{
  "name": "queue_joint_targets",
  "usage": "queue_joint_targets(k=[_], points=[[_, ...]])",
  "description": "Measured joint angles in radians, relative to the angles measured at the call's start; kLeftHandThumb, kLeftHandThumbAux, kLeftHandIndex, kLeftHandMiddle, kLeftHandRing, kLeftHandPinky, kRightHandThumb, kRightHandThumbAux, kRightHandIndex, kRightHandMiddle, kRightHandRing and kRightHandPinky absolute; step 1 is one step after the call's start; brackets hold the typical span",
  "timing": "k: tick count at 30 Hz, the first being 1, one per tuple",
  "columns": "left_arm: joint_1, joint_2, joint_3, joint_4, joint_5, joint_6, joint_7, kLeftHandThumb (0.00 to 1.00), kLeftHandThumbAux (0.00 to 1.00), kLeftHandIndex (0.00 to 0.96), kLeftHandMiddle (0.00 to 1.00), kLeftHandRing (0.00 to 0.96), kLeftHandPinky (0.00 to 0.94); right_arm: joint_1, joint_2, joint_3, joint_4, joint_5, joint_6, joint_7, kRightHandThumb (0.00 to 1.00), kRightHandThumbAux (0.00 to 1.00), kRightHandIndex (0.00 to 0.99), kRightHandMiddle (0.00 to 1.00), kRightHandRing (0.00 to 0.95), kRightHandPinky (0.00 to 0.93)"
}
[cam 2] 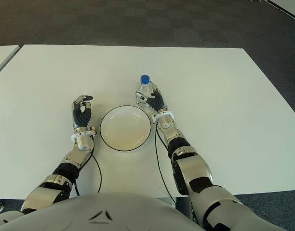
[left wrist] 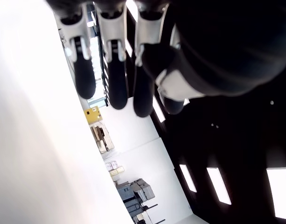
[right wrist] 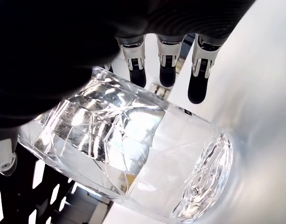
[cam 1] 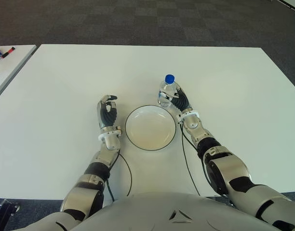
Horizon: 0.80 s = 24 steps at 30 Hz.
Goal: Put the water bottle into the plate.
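**Grasp forming, transfer not started**

Clear plastic water bottle with blue cap (cam 1: 168, 89) upright on white table (cam 1: 234, 86), just beyond the far right rim of round white plate with thin dark edge (cam 1: 151, 128). Beside the plate, not in it. Plate holds nothing.

Right hand (cam 1: 180, 102) up against the bottle's right side. Right wrist view: palm close over the ribbed clear body, three dark-tipped fingers (right wrist: 198, 91) extended past it, thumb on the other side. Wrapped around but not visibly clamped; tips look short of contact, so reads as an open-ish cradle rather than a firm hold. Base of bottle apparently on the table, no lift evident.

Left hand (cam 1: 108, 111) idle, just beside the plate's left edge, fingers loosely curled, holding nothing. Left wrist view confirms: fingertips hanging free, nothing between them.

Status, judged from layout:
- Reach to bottle: done.
- Close on bottle: pending or in progress.
- Lift, short carry toward the body and left over the rim, set down in plate centre: all left.

Risks, as judgement: smooth, ribbed, water-filled bottle, top-heavy if gripped low; possible slip or tip on closing. Curved plate floor may let it wobble or fall over on release.
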State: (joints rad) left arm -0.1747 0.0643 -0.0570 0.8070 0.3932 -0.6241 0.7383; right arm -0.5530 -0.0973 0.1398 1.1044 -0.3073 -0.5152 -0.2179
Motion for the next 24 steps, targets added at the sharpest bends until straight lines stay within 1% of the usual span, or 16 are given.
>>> queue_joint_targets(k=[5,13,19,24], points=[[0.000,0.000,0.000,0.000,0.000,0.000,0.000,0.839,0.675,0.468,0.411,0.356,0.389,0.001,0.000,-0.001,0.002,0.000,0.000,0.000,0.706,0.416,0.015,0.022,0.033,0.202],[0.000,0.000,0.000,0.000,0.000,0.000,0.000,0.839,0.675,0.464,0.413,0.356,0.379,0.002,0.000,-0.004,0.005,0.001,0.000,0.000,0.716,0.400,0.017,0.020,0.035,0.214],[0.000,0.000,0.000,0.000,0.002,0.000,0.009,0.839,0.675,0.468,0.410,0.352,0.378,0.002,0.000,-0.006,0.006,0.002,0.000,0.000,0.729,0.396,0.030,0.036,0.053,0.214],[-0.001,0.000,0.000,0.000,0.001,0.008,0.009,0.839,0.674,0.465,0.413,0.356,0.381,0.002,0.000,-0.006,0.014,0.001,0.000,-0.004,0.710,0.403,0.050,0.067,0.079,0.230]])
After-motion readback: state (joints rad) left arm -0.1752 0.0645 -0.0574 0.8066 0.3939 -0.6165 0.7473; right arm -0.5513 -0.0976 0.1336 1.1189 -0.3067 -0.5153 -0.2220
